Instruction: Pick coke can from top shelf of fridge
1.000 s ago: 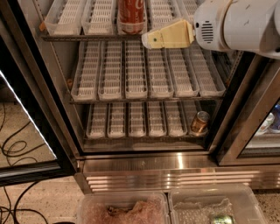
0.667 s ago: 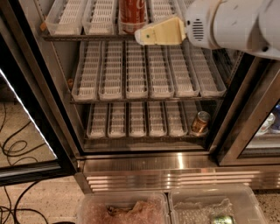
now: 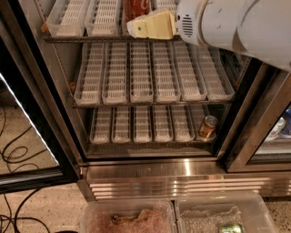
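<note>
The coke can (image 3: 136, 7), red with white script, stands on the top shelf (image 3: 77, 38) of the open fridge (image 3: 150, 170), near the top edge of the camera view; its top is cut off. My gripper (image 3: 136, 28), with cream-yellow fingers (image 3: 154, 25) on a white arm, sits right in front of the can's lower part and covers it. The fingertips reach just past the can's left side.
A copper-gold can (image 3: 208, 127) stands at the right of the bottom rack. The black-framed glass door (image 3: 32, 136) hangs open at left. Two clear plastic bins (image 3: 132, 218) sit on the floor in front, one with a green can (image 3: 231, 227). Cables (image 3: 13, 154) lie at left.
My gripper and arm have moved left and up, from right of the coke can to directly in front of it.
</note>
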Robot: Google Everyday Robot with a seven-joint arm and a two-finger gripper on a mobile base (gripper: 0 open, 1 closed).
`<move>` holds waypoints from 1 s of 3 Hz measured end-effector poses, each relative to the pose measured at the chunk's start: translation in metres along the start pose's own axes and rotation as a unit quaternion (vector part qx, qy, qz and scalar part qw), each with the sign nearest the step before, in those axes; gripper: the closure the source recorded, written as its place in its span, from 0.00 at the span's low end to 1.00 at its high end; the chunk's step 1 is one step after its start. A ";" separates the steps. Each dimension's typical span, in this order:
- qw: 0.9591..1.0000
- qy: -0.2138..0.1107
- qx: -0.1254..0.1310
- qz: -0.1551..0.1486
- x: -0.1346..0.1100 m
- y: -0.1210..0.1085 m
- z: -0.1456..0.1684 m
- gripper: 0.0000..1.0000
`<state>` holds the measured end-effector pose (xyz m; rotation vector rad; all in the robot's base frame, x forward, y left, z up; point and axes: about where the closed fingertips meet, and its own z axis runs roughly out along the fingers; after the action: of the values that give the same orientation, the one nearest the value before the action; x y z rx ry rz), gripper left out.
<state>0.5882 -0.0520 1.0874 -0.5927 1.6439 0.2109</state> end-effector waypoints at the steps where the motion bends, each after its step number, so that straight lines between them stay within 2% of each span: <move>1: 0.999 -0.021 0.018 0.018 0.008 -0.002 0.011 0.00; 2: 0.998 -0.033 0.027 0.037 0.018 -0.003 0.019 0.00; 3: 0.998 -0.036 0.028 0.038 0.016 -0.003 0.019 0.00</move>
<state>0.6051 -0.0498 1.0689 -0.4751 1.5990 0.2396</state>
